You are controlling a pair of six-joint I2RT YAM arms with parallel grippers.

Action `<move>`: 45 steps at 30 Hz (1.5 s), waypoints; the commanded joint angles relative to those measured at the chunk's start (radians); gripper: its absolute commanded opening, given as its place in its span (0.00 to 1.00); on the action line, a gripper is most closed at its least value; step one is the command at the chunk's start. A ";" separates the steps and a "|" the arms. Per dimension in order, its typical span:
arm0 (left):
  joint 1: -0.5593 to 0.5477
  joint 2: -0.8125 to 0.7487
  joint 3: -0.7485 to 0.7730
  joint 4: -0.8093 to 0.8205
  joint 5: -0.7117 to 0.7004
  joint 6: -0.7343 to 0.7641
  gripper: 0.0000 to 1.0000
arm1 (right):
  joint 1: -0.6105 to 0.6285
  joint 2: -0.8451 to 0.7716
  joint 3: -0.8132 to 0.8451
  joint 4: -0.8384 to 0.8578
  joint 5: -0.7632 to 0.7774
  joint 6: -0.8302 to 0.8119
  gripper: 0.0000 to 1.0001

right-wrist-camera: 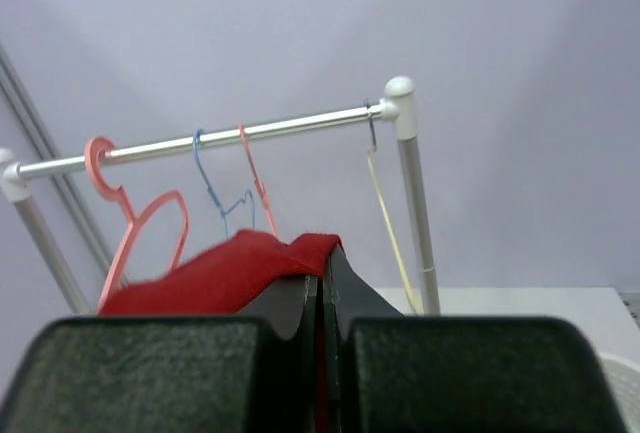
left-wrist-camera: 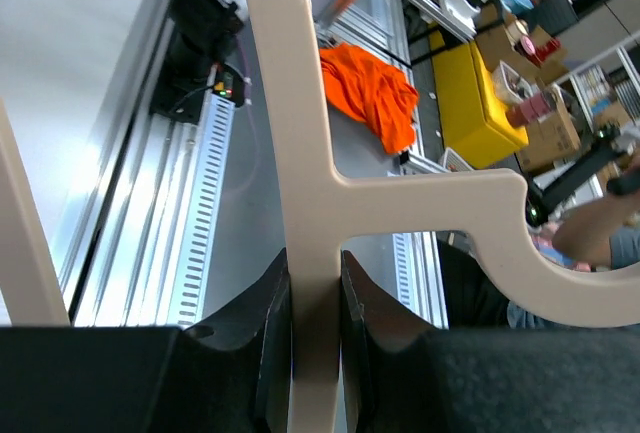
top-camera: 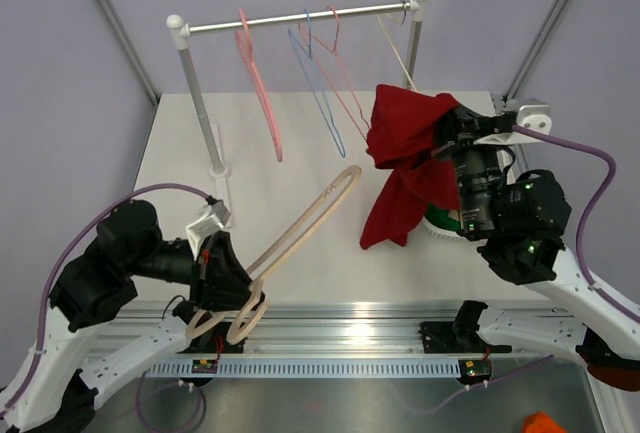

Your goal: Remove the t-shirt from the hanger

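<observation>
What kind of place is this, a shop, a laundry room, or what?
Probably a robotics lab: left arm and right arm bolted to a metal rail, a small garment rack on a white table, cardboard boxes beyond.

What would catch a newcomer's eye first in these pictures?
The red t-shirt, bunched and dangling right of centre, pinched in the right gripper. Next, the bare beige hanger, clamped in the left gripper, slanting at front left. Behind, a rail carries four thin hangers.

Four hangers (top-camera: 262,93) on one rack (top-camera: 290,20) — one beige hanger (top-camera: 300,228) apart, one red t-shirt (top-camera: 400,153)
</observation>
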 commanded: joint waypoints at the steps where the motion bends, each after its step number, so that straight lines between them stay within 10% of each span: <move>1: -0.021 -0.072 0.018 -0.013 0.129 0.111 0.00 | -0.012 -0.028 0.117 0.095 0.015 -0.088 0.00; 10: -0.022 -0.061 0.069 -0.011 -0.164 0.096 0.00 | -0.147 0.214 0.543 0.162 -0.038 -0.351 0.00; 24: -0.022 -0.139 -0.037 0.120 -0.477 0.026 0.00 | -0.673 0.514 0.886 -0.193 -0.258 -0.031 0.00; 45: -0.022 -0.145 -0.166 0.318 -0.617 -0.073 0.00 | -0.839 -0.037 -0.454 -0.056 -0.110 0.645 0.00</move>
